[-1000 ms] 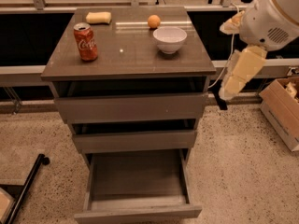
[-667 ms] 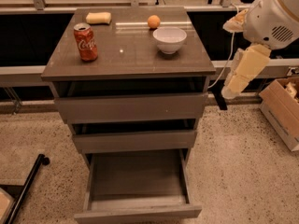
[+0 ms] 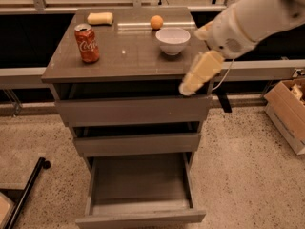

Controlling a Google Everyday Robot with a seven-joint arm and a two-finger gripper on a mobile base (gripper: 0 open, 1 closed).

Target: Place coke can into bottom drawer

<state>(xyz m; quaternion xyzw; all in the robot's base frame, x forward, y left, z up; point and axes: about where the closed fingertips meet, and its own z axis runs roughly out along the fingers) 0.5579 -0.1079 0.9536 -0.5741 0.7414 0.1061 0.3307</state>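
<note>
The coke can (image 3: 87, 43), red with white script and a silver top, stands upright at the left of the cabinet top (image 3: 124, 61). The bottom drawer (image 3: 140, 217) is pulled out and its tray holds nothing. The two drawers above it are nearly closed. My gripper (image 3: 188, 87) hangs at the end of the white arm, over the right front edge of the cabinet top. It is in front of the white bowl (image 3: 172, 40) and far to the right of the can. It holds nothing that I can see.
An orange (image 3: 156, 22) and a yellow sponge (image 3: 100, 18) lie at the back of the cabinet top. A cardboard box (image 3: 286, 109) sits on the floor at the right. A black bar (image 3: 26, 194) lies on the floor at the lower left.
The arm has swung left from beside the cabinet. The gripper now sits over the right front edge of the top. The can and drawers have not moved.
</note>
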